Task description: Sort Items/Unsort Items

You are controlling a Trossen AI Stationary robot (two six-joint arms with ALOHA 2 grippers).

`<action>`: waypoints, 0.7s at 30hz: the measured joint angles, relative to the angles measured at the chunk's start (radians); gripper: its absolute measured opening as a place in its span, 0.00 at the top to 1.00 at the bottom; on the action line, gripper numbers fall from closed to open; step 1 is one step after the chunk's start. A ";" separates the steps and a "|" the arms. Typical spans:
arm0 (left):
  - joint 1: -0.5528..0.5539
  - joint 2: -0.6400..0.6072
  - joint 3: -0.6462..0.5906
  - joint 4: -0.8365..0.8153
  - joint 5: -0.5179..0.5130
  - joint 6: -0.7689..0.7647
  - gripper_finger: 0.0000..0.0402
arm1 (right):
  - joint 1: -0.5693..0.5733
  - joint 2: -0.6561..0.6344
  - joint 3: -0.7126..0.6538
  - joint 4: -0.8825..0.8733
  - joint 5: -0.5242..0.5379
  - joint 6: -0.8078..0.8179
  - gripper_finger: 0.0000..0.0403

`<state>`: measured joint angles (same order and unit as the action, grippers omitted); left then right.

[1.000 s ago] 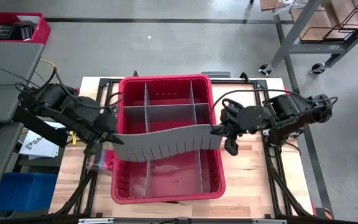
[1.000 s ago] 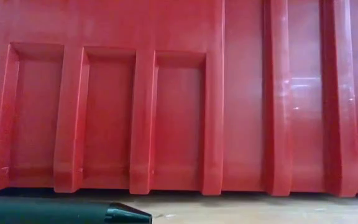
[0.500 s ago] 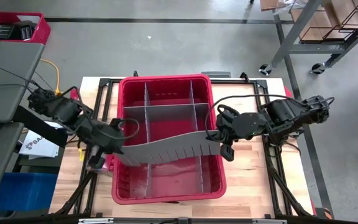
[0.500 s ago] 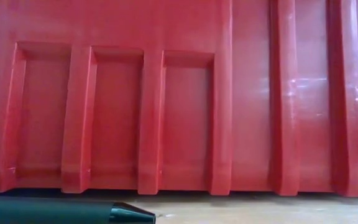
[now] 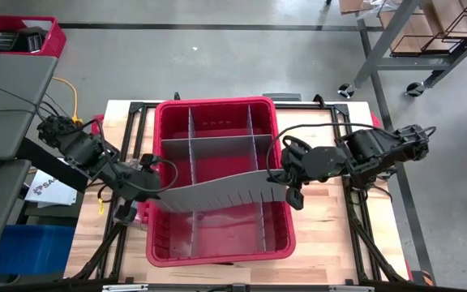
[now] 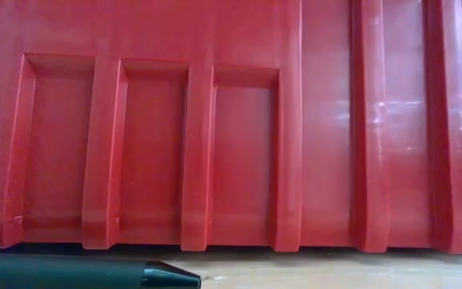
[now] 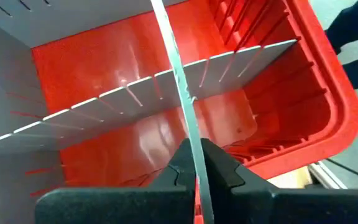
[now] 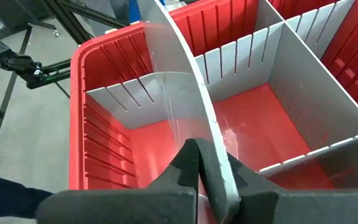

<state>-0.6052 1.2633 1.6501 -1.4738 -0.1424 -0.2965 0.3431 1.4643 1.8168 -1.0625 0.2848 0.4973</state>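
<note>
two dark, bulky jointed arms trailing looped black cables, each ending in matte black wedge-shaped fingers.

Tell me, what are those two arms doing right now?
Left gripper and right gripper shut on grey divider, one each end. Divider bowed above red bin. No items visible in that bin.

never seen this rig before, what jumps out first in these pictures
A long grey slotted plastic divider panel hangs bowed across the big red plastic bin at the table's centre, over its grey-partitioned compartments. The left gripper pinches the panel's left end and the right gripper its right end, both shut on its thin edge. In the low view, a dark green pen-like stick lies on the table against the bin's ribbed wall.
</note>
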 joint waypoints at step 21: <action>-0.064 -0.007 0.000 -0.001 0.002 -0.052 1.00 | 0.000 0.000 0.001 0.037 -0.006 -0.003 1.00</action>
<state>-0.6691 1.2564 1.6501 -1.4745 -0.1402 -0.3481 0.3428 1.4643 1.8173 -1.0257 0.2783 0.4938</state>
